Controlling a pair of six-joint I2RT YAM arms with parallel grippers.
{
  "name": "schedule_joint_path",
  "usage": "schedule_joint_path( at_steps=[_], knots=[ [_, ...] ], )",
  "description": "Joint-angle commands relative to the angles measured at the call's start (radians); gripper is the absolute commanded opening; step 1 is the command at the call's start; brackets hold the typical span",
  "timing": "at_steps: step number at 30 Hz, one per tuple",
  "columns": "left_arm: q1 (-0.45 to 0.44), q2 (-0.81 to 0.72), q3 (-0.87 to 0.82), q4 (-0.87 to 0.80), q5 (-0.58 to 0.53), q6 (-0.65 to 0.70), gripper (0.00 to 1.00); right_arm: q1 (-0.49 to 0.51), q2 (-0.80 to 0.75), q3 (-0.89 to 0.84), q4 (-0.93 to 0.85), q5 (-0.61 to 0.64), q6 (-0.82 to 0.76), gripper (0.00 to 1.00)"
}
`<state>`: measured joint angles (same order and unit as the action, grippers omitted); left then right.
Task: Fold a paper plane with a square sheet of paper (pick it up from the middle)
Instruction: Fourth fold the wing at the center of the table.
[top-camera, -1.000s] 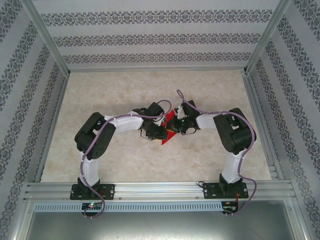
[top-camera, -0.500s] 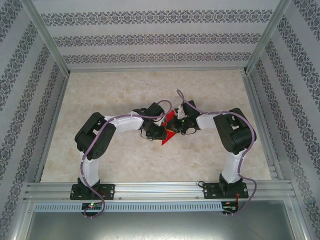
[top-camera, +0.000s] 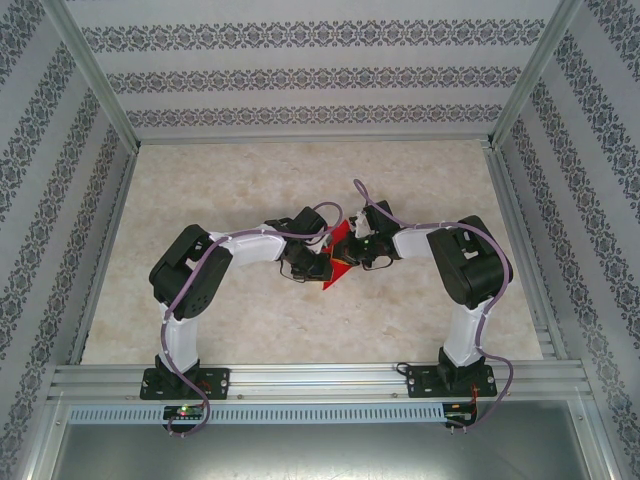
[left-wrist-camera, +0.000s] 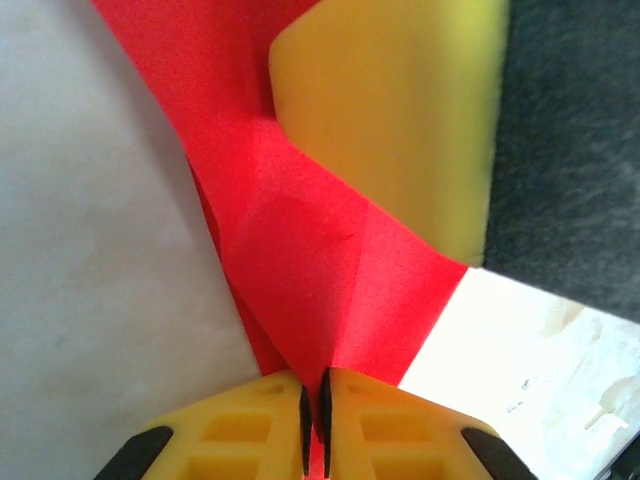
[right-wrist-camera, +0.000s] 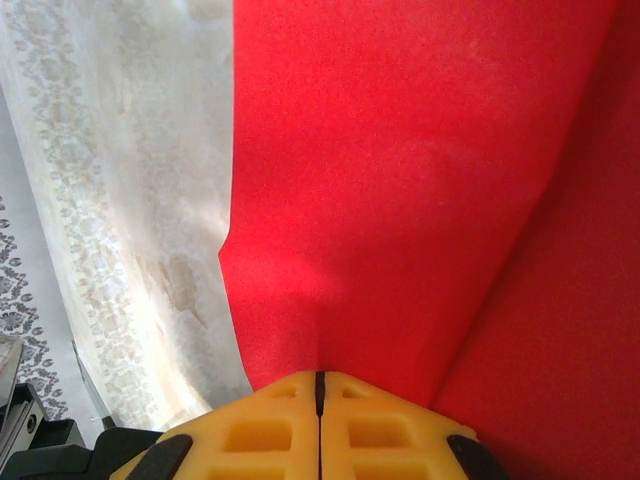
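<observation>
Both arms meet mid worktop (top-camera: 240, 330), with the red paper (top-camera: 337, 240) between the two claws, creased and partly folded, one pointed corner toward the near side. The left claw (left-wrist-camera: 313, 425) has its jaws almost together, pinching a folded edge of the paper. The right claw (right-wrist-camera: 320, 395) is closed tight on another edge, paper spreading out from its tips. In the left wrist view, one yellow finger (left-wrist-camera: 390, 130) of the right claw lies over the paper's far part

Robotics lab cell: aluminium frame (top-camera: 320, 378) around table (top-camera: 250, 180), patterned panels (top-camera: 300, 75) behind it, left arm (top-camera: 183, 335) and right arm (top-camera: 462, 335) bolted at its near edge.
</observation>
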<state>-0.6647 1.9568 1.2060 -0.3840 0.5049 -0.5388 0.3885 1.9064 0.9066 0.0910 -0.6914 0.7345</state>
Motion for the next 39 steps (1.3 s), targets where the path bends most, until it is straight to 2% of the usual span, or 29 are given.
schedule_joint_path(
  at_steps=[1, 4, 17, 22, 29, 39],
  knots=[
    [0.005, -0.008, -0.034, -0.033, -0.005, 0.008, 0.15, -0.02, 0.046, -0.028, -0.066, 0.089, -0.03, 0.06],
    [0.005, -0.018, -0.036, -0.041, -0.001, 0.008, 0.19, -0.021, 0.048, -0.028, -0.071, 0.09, -0.034, 0.06],
    [-0.004, -0.062, -0.071, -0.037, 0.016, -0.006, 0.19, -0.025, 0.058, -0.026, -0.073, 0.096, -0.041, 0.05],
    [-0.004, -0.065, -0.08, -0.046, 0.015, -0.001, 0.18, -0.026, 0.06, -0.03, -0.071, 0.096, -0.042, 0.05],
    [-0.004, -0.064, -0.098, -0.039, 0.036, -0.001, 0.11, -0.031, 0.062, -0.035, -0.073, 0.096, -0.049, 0.05],
    [-0.016, -0.049, -0.105, -0.03, 0.079, 0.01, 0.11, -0.031, 0.062, -0.026, -0.079, 0.095, -0.052, 0.05]
  ],
)
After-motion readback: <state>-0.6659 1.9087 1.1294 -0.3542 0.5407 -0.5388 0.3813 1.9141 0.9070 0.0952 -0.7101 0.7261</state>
